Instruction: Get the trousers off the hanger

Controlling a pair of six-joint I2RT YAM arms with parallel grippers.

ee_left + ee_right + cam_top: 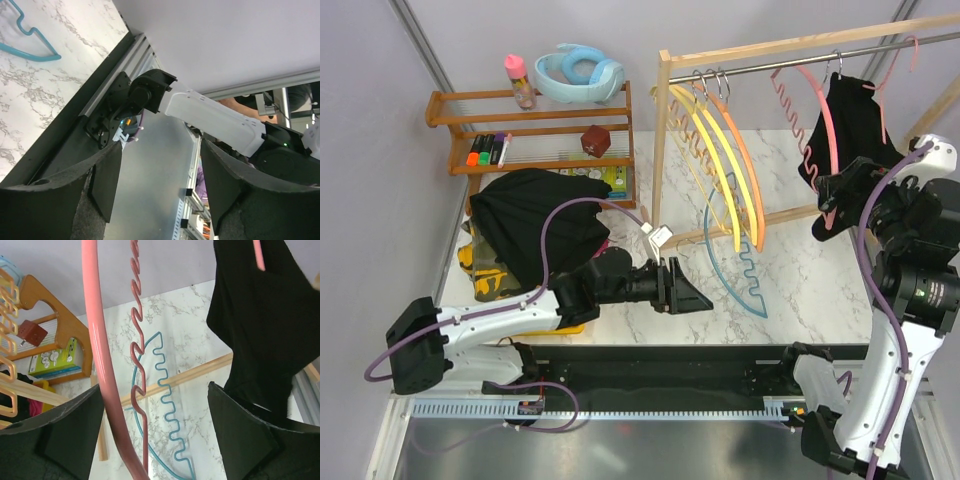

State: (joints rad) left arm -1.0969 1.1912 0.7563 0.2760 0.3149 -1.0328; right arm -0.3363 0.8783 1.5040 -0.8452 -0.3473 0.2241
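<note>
Trousers (260, 325) in black hang lengthwise from the pink hanger (258, 255), just off the right-hand finger of your right gripper (157, 440), whose jaws gape empty.

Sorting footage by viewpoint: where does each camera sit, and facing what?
Top external: above, behind the bases, looking down on marble table, wooden rack, both arms.
Left wrist: on the left arm, facing the right arm's base; left claw open at bottom.
Right wrist: on the right arm, facing pink hanger and black trousers; right claw open below.
Shared: the blue hanger, in all three.
</note>
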